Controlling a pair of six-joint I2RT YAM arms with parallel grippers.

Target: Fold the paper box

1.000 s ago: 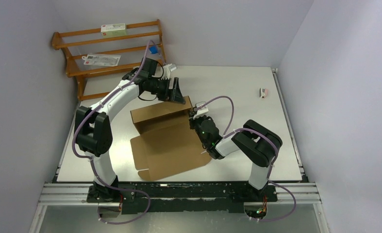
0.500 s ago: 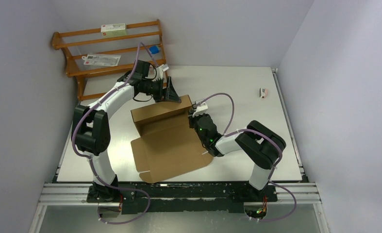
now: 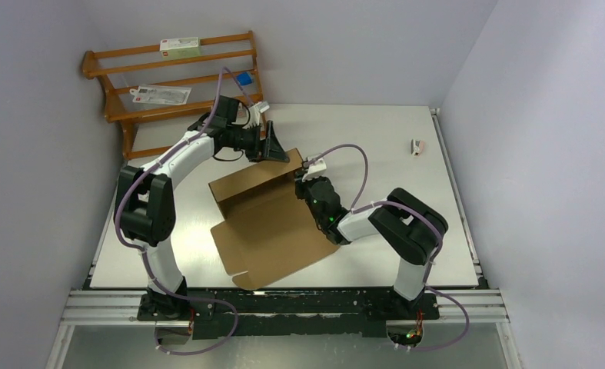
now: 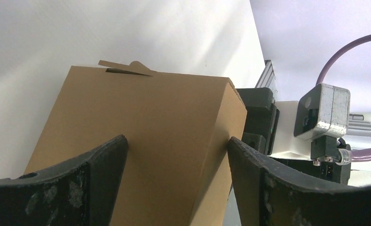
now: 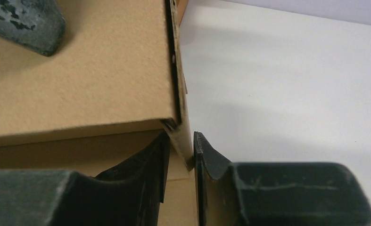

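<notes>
So, the paper box (image 3: 272,231) is plain brown cardboard, half folded: far wall standing up, a big flap lying flat on the table (image 3: 376,138) towards the arms. It sits mid-table, a bit left of centre. Its long axis runs left to right, with the right end skewed slightly farther away and the open side facing the near edge. The left gripper (image 3: 277,150) is spread wide over the far wall, gripping nothing. The right gripper (image 5: 181,146) has its jaws narrow around the right end wall's edge; honestly can't tell if it's actually pinching.
</notes>
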